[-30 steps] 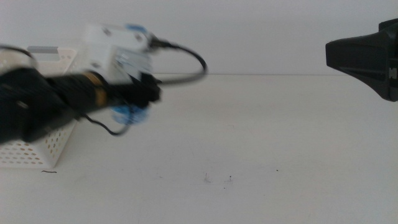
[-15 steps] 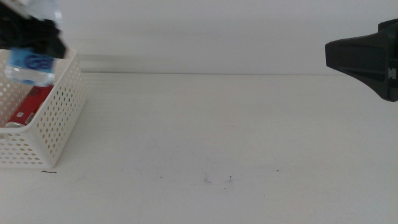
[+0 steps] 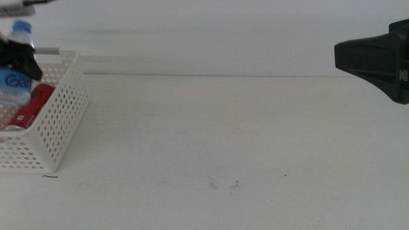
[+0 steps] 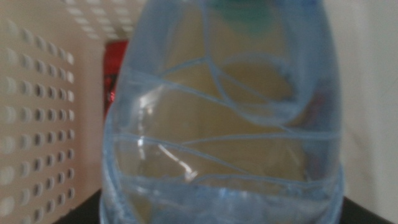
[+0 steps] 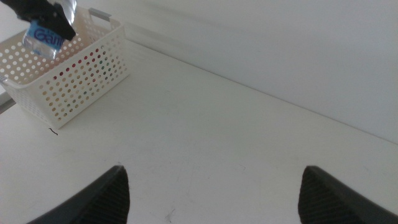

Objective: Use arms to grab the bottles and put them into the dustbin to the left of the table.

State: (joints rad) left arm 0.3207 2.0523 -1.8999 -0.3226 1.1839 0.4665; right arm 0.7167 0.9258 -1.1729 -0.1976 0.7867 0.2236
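One bottle (image 3: 14, 80) hangs gripped by left gripper (image 3: 19, 59) over bin (image 3: 61, 124); right gripper (image 5: 211, 193) open. Tilted release might bounce it off the can (image 3: 29, 107).

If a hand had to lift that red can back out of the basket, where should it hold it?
Probably from above, across its round middle. The red can lies tilted inside the white basket, whose walls block any approach from the side, and the water bottle held by the left hand crowds one flank.
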